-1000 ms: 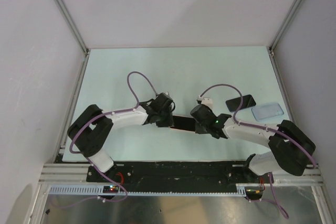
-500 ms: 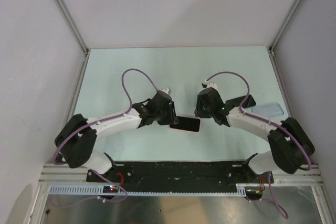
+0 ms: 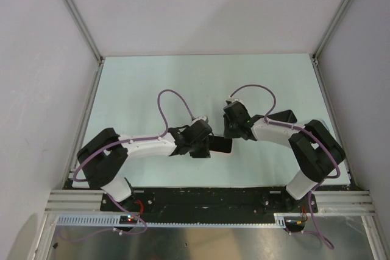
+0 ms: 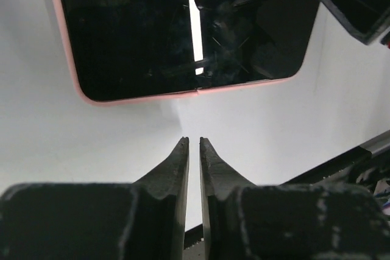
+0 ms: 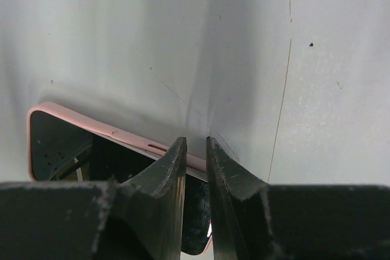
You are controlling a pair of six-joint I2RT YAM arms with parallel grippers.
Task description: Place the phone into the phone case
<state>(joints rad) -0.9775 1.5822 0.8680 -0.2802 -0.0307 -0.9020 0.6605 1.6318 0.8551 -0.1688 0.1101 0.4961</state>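
The phone, a black glass-fronted slab [image 4: 183,28], appears to sit already inside the pink soft-rimmed phone case [image 4: 122,98], whose lip shows along its edges in both wrist views. The left gripper [image 4: 194,142] is closed to a thin slit with nothing between its fingers. The cased phone lies flat on the pale table [image 4: 256,132] just ahead of its tips, apart from them. The right gripper [image 5: 195,144], likewise almost closed and empty, has its tips over the phone's long edge; whether they touch I cannot tell. Insertion looks largely done. What remains, I judge, is pressing down any unseated corner
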